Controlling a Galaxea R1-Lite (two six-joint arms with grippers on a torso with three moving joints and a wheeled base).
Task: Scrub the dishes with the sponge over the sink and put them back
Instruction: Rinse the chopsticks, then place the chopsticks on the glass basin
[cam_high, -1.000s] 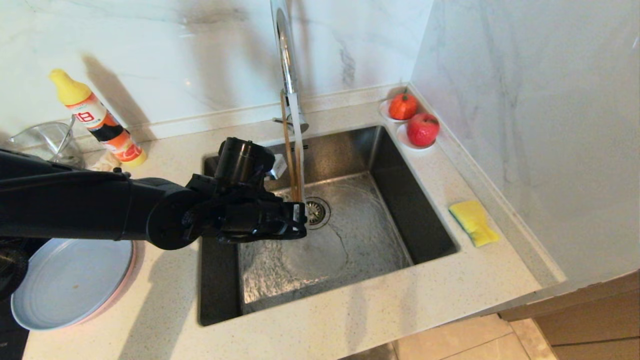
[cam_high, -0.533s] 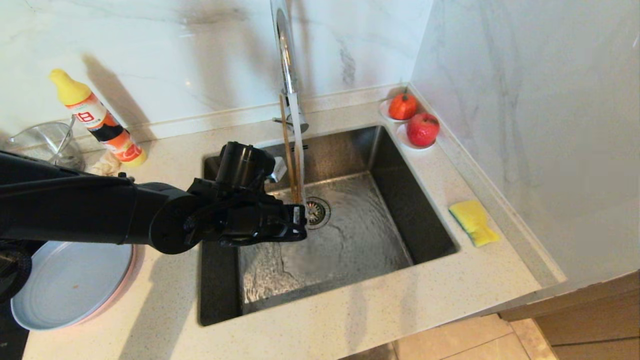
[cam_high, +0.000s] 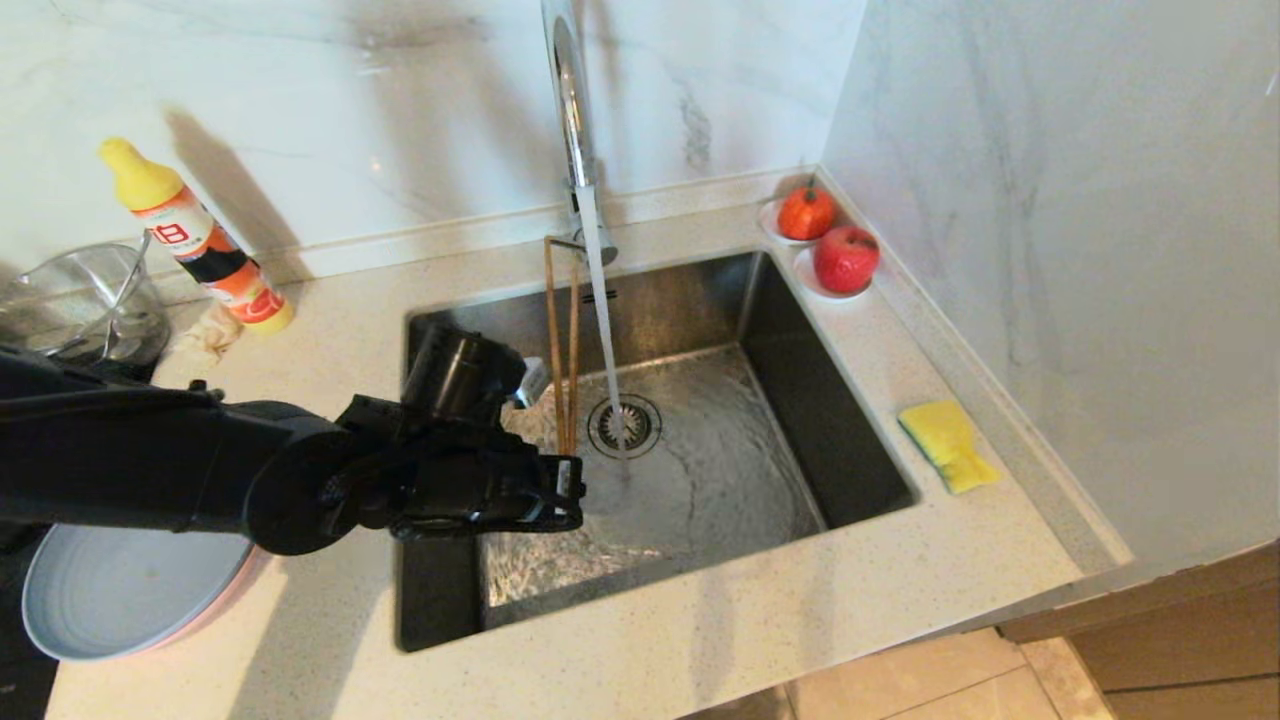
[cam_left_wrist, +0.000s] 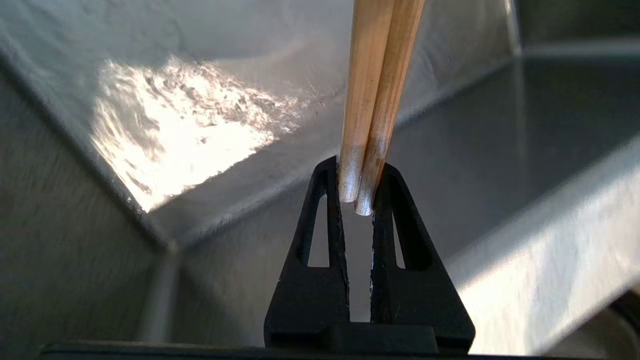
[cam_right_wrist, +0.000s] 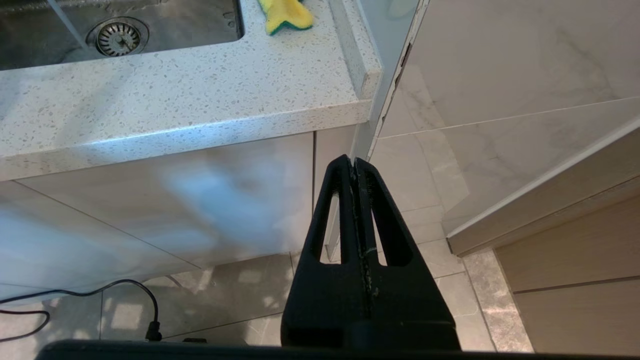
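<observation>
Left hand clamped on two wooden chopsticks, over the sink beside the running faucet. Sponge on the table right of the sink; stacked plates left. Right hand closed, empty, below the table edge.

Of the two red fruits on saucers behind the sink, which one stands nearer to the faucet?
The smaller orange-red fruit, deepest in the corner; the bigger red apple sits further from the faucet, toward the sponge.

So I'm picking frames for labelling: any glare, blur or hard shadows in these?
Head view: bottle casts a hard shadow on the wall; the sink floor glints under running water. Left wrist view: blown-out glare patch on the sink wall, chopsticks sharp. Right wrist view: soft bluish reflection on the cabinet front.
</observation>
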